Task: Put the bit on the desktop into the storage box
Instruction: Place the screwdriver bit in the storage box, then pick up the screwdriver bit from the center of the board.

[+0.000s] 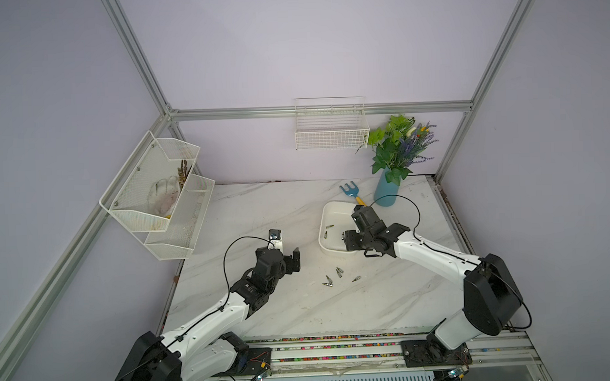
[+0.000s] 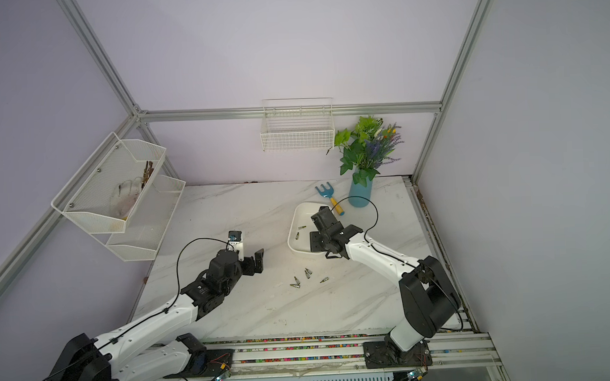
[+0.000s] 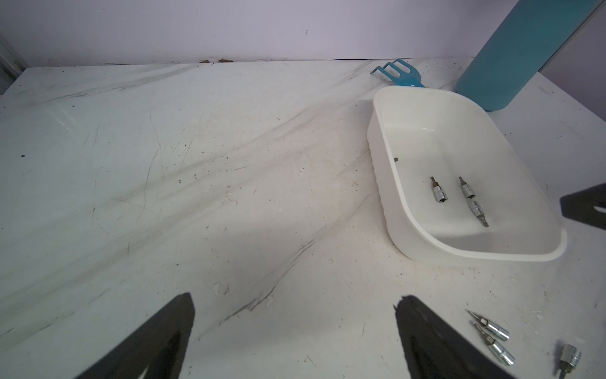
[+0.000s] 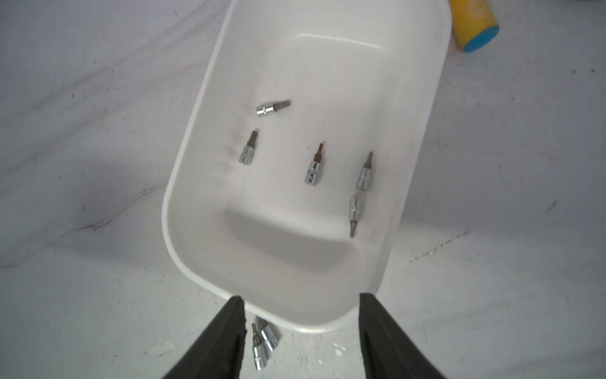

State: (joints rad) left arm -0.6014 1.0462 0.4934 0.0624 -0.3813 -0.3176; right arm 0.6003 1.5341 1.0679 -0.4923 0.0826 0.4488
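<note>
- The desktop point(image 1: 283, 303), white with grey veins, is carrying everything.
- The storage box point(image 1: 336, 214) is sitting toward the desktop's far right corner, short of the back edge.
- The left gripper point(image 3: 295, 299) is hanging over the desktop's left-centre, jaws spread wide, gripping nothing.
- The right gripper point(image 4: 303, 300) is hovering above the box's near end, jaws apart, nothing between them.
- Five bits point(image 4: 313, 170) are lying inside the box.
- Several loose bits point(image 1: 329, 284) are lying mid-desktop, near the box's front rim.
</note>
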